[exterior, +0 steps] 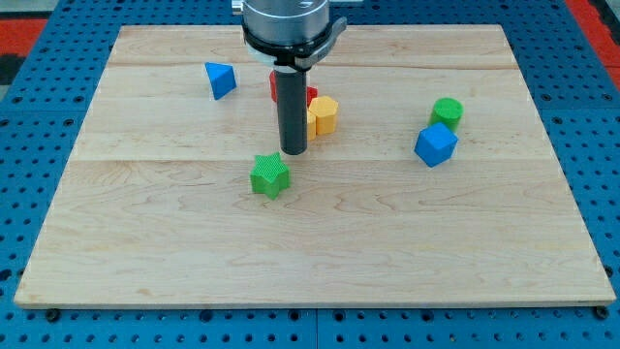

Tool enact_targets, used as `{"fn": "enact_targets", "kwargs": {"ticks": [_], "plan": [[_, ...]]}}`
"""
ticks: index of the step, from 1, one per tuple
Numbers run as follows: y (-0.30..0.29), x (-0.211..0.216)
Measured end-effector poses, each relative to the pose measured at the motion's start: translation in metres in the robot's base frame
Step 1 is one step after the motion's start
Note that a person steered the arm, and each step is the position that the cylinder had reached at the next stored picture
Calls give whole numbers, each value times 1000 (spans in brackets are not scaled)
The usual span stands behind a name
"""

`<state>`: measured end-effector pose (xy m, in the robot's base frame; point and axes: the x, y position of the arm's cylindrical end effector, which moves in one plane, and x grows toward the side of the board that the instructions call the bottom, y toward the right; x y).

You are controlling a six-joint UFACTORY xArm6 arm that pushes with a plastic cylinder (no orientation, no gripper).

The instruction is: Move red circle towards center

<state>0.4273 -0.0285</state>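
The red circle (275, 90) lies near the view's top centre, mostly hidden behind my rod, with a red edge showing on the left side of it. A yellow block (324, 114) is next to another red block on the right. My tip (294, 152) rests on the board just below the red circle and just above and right of the green star block (270, 175).
A blue triangular block (221, 79) lies at the upper left. A green cylinder (448, 111) and a blue cube-like block (436, 144) sit together at the right. The wooden board (310, 242) ends at blue pegboard on all sides.
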Motion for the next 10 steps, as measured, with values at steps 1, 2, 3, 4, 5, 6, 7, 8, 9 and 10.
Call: {"fn": "enact_targets", "kwargs": {"ticks": [1,2,3,4,5,6,7,8,9,10], "plan": [[-24,-8],[-40,-28],[-59,-59],[-70,-88],[-62,-118],[-31,-123],[-10,-123],[21,-123],[42,-123],[54,-123]]}}
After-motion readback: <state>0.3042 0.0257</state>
